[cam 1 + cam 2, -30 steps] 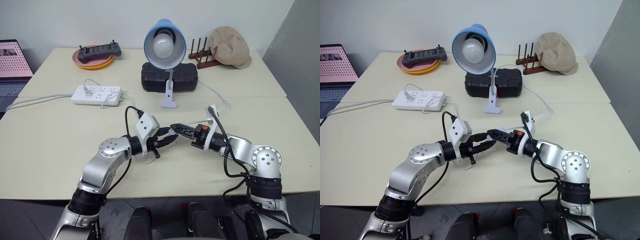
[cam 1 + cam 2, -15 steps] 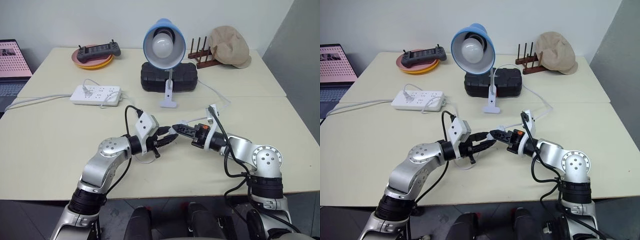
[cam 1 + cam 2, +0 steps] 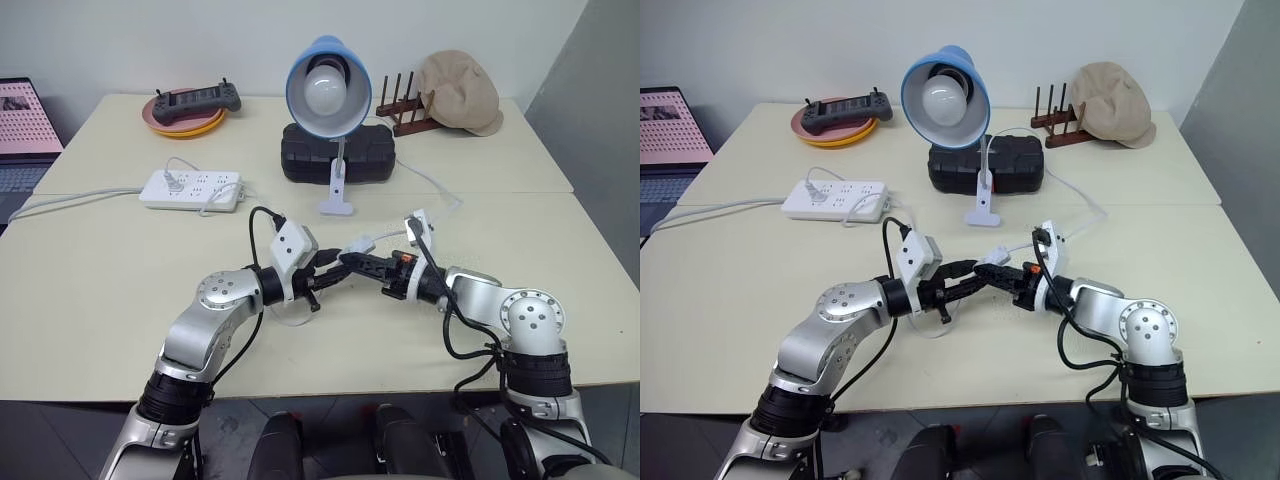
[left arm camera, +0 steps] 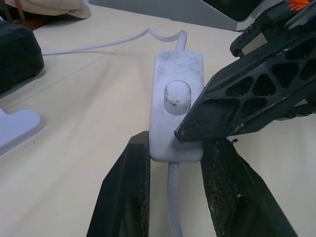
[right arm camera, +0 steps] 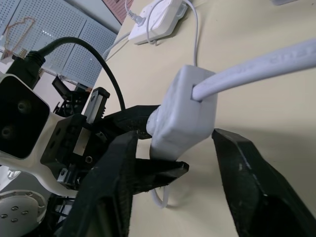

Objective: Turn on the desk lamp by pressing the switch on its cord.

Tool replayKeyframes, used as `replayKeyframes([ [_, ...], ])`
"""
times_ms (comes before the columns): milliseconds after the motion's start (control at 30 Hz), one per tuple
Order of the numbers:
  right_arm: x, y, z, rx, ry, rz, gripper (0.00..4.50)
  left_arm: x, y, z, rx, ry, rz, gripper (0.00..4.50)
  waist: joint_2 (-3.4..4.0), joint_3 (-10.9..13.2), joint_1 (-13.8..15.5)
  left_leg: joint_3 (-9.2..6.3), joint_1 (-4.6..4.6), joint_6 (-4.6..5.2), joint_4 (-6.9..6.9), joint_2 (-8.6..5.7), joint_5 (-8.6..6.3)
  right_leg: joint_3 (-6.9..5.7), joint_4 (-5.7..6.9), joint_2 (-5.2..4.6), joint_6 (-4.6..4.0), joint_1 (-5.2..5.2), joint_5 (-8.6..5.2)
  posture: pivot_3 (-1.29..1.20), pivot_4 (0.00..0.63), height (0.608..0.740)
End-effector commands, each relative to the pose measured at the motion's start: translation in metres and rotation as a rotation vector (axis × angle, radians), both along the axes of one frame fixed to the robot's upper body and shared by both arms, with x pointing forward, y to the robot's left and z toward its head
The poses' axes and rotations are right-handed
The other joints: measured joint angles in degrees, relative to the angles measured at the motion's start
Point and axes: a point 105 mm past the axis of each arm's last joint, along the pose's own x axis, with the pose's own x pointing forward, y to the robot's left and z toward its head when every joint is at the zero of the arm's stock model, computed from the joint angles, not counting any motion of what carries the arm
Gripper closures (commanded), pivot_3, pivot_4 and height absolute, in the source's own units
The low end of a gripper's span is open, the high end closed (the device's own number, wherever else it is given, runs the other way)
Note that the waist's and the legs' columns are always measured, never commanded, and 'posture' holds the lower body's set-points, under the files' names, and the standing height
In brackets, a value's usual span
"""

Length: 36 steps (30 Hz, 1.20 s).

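Head views: two arms meet over the near half of a cream table (image 3: 100,290). The left gripper (image 4: 173,158) is clenched on the near end of the switch (image 4: 177,103), a white oblong body with a round button, held well above the table between its two black fingers (image 4: 129,187). The right gripper (image 5: 173,163) stands released, its fingers apart on either side of the switch's far end; one fingertip (image 4: 197,129) lies against the switch's edge just beside the button. The cord (image 4: 108,43) leaves the switch's far end and runs across the table toward the lamp (image 3: 328,88), whose blue shade and white bulb face the camera; the bulb is off. The lamp's white clip base (image 3: 337,206) stands in front of a black case (image 3: 300,158). Far left: a white power strip (image 3: 192,188) and a controller on plates (image 3: 192,108). Far right: a wooden rack (image 3: 400,112) and a tan cap (image 3: 460,92).
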Motion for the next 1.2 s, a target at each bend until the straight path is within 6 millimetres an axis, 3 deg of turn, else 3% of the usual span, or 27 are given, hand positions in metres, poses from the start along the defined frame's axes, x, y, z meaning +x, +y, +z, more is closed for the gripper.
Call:
replayKeyframes([
  [33, -0.0031, 0.0018, 0.0078, 0.009, -0.042, 0.007, 1.04, -0.0015, -0.0014, 0.0118, -0.019, -0.044, -0.013, 3.39, 0.0, 0.0, 0.0, 0.0, 0.0, 0.0, 0.0, 0.0, 0.0, 0.0, 0.0, 0.0, 0.0, 0.0, 0.0, 0.0, 0.15, 0.74],
  [67, -0.0018, 0.0015, 0.0102, 0.044, -0.026, -0.003, 0.82, -0.0016, -0.0012, 0.0118, -0.019, -0.044, -0.012, 3.39, 0.0, 0.0, 0.0, 0.0, 0.0, 0.0, 0.0, 0.0, 0.0, 0.0, 0.0, 0.0, 0.0, 0.0, 0.0, 0.0, 0.15, 0.74],
  [200, 0.0013, 0.0008, 0.0161, 0.127, 0.017, -0.019, 0.82, -0.0013, -0.001, 0.012, -0.018, -0.044, -0.012, 3.39, 0.0, 0.0, -0.1, 0.0, 0.0, 0.0, -0.02, 0.01, 0.0, 0.0, 0.01, 0.0, 0.0, -0.02, 0.0, 0.0, 0.15, 0.74],
  [600, 0.0048, -0.0001, 0.0162, 0.144, 0.049, -0.041, 0.82, 0.0, -0.0005, 0.0136, -0.018, -0.052, -0.009, 3.39, 0.0, 0.0, -0.13, 0.0, -0.06, 0.0, -0.04, 0.0, 0.0, 0.0, -0.01, 0.0, 0.0, -0.06, 0.0, 0.0, 0.15, 0.74],
  [733, 0.0051, -0.0014, 0.0157, 0.138, 0.041, -0.047, 1.55, 0.0006, -0.001, 0.0137, -0.017, -0.054, -0.007, 3.39, 0.0, 0.0, -0.14, 0.0, -0.06, 0.0, -0.04, 0.0, 0.0, 0.0, -0.01, 0.0, 0.0, -0.06, 0.0, 0.0, 0.15, 0.74],
  [967, 0.0059, -0.003, 0.0128, 0.109, 0.029, -0.059, 3.42, 0.001, 0.0007, 0.0137, -0.017, -0.055, -0.001, 3.39, 0.01, 0.0, -0.14, 0.01, -0.06, 0.0, -0.04, 0.01, 0.0, 0.0, -0.01, 0.0, 0.0, -0.08, 0.0, 0.0, 0.15, 0.74],
  [1067, 0.0058, -0.0027, 0.0123, 0.104, 0.027, -0.059, 3.91, 0.0007, 0.0001, 0.0138, -0.019, -0.055, -0.002, 3.39, 0.01, 0.0, -0.14, 0.01, -0.07, 0.0, -0.04, 0.0, 0.0, 0.01, -0.01, 0.0, 0.0, -0.08, 0.0, 0.0, 0.15, 0.74],
  [1200, 0.0051, -0.002, 0.0116, 0.095, 0.021, -0.057, 3.92, 0.0018, 0.0007, 0.0141, -0.019, -0.056, 0.0, 3.39, 0.01, 0.0, -0.14, 0.01, -0.07, 0.0, -0.04, 0.01, 0.0, 0.01, -0.01, 0.0, 0.0, -0.09, 0.0, 0.0, 0.15, 0.74],
])
